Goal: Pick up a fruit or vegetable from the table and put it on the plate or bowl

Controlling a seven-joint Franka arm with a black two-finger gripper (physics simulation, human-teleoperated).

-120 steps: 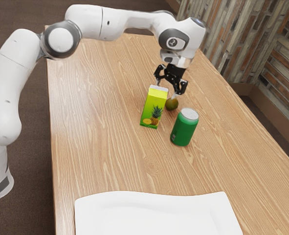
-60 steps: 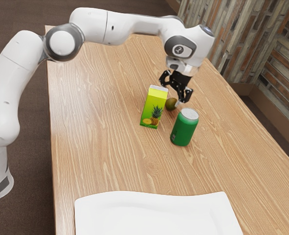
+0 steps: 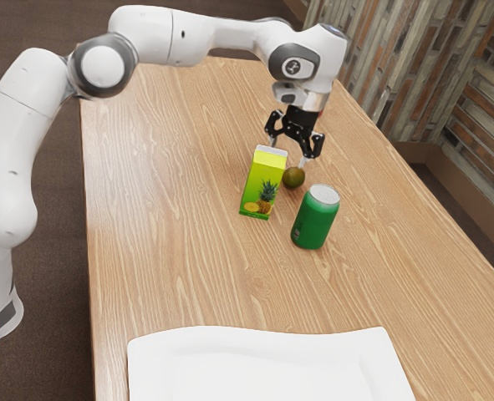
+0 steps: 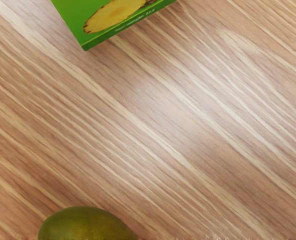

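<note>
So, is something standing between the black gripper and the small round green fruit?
Nothing visible does. The open black gripper hangs just above the small round green fruit; the yellow-green pineapple juice carton stands close beside the fruit.

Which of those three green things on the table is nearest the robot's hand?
The small round lime, just below the hand; the pineapple juice carton and the green can stand farther off.
</note>
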